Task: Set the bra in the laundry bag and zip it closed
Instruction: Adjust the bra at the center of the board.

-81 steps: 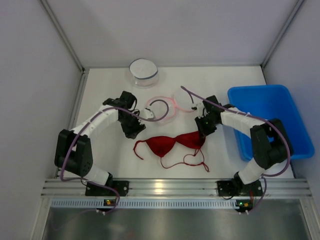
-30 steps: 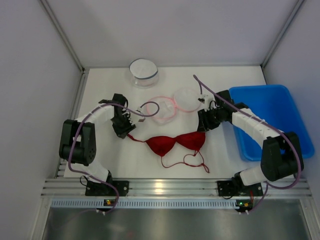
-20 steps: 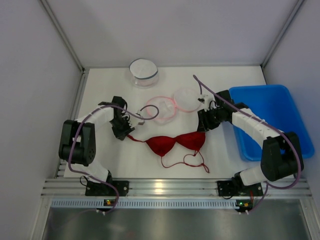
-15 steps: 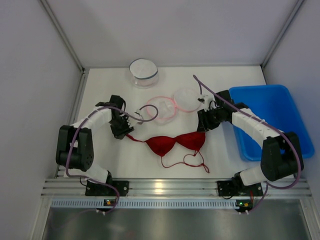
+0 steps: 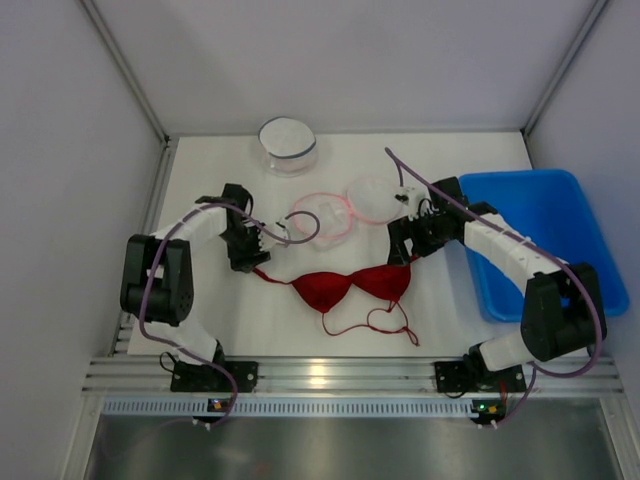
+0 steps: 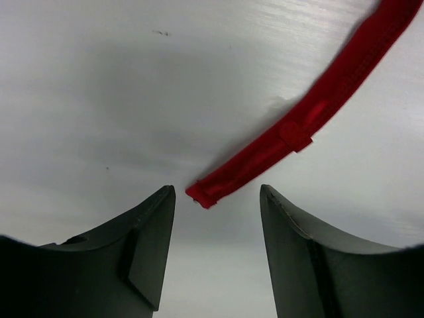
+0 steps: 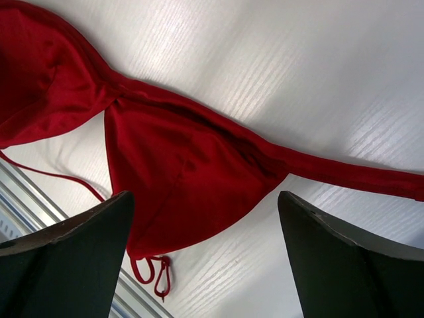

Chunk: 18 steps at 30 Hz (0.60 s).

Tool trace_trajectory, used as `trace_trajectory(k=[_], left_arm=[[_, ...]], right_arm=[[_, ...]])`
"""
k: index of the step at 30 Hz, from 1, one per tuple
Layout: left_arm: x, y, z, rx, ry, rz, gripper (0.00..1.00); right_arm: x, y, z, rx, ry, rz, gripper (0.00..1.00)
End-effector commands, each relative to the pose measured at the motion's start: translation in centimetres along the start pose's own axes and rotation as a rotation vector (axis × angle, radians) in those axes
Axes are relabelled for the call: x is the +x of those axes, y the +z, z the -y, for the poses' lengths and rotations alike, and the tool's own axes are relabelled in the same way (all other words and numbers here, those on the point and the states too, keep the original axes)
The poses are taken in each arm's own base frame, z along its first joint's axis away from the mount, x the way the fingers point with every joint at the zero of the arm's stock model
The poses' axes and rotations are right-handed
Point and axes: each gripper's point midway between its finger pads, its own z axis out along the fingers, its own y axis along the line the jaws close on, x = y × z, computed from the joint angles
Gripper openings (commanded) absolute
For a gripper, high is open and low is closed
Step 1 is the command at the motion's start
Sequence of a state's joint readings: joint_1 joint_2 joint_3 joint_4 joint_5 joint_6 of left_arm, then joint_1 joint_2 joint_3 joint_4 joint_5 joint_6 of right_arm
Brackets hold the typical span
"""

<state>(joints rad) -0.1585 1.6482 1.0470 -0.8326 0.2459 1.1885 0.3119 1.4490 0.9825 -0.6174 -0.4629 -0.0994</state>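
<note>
Looking from above, the bra [image 5: 350, 285] lies flat near the laundry bag [image 5: 325, 215], not yet bagged. Left wrist: the left gripper [image 6: 216, 199] gapes astride the strap [image 6: 278, 136], holding nothing. Right wrist: the right gripper [image 7: 205, 199] is spread wide over a cup [image 7: 179, 159]; it has just let go and risen.

Open table [image 5: 250, 325] on the near-left of the bra [image 5: 350, 285], easy way in. Right side's blocked by the blue bin [image 5: 540, 240], and the laundry bag [image 5: 330, 212] plus a round tub [image 5: 287, 145] crowd the back.
</note>
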Motion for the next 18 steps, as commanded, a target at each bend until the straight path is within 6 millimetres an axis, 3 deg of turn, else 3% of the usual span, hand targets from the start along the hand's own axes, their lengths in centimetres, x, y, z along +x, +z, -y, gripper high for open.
trace_trajectory(k=[1, 4, 6, 7, 11, 15, 18], left_arm=[[-1.3, 0.8, -1.9, 0.005, 0.060, 0.074, 0.58], [0.1, 1.3, -1.2, 0.022, 0.094, 0.039, 0.49], [1.1, 1.3, -0.6, 0.025, 0.115, 0.016, 0.42], [1.9, 1.2, 0.0, 0.031, 0.123, 0.003, 0.33], [4.3, 0.8, 0.5, 0.037, 0.095, -0.023, 0.13], [6.0, -0.8, 0.0, 0.026, 0.036, -0.010, 0.01], [6.7, -2.7, -0.5, 0.003, 0.015, -0.013, 0.00]], right_arm=[[-1.6, -1.4, 0.2, 0.020, -0.038, 0.046, 0.91], [-1.4, -1.7, 0.3, 0.033, -0.049, 0.044, 0.99], [-1.2, -1.8, 0.4, 0.035, -0.055, 0.042, 0.99], [-1.0, -1.9, 0.3, 0.033, -0.057, 0.040, 0.99], [-0.8, -1.4, 0.2, 0.011, -0.058, 0.034, 0.97], [-1.0, -1.1, -0.1, -0.015, -0.054, 0.033, 0.96], [-0.9, -0.8, -0.3, -0.033, -0.053, 0.027, 0.95]])
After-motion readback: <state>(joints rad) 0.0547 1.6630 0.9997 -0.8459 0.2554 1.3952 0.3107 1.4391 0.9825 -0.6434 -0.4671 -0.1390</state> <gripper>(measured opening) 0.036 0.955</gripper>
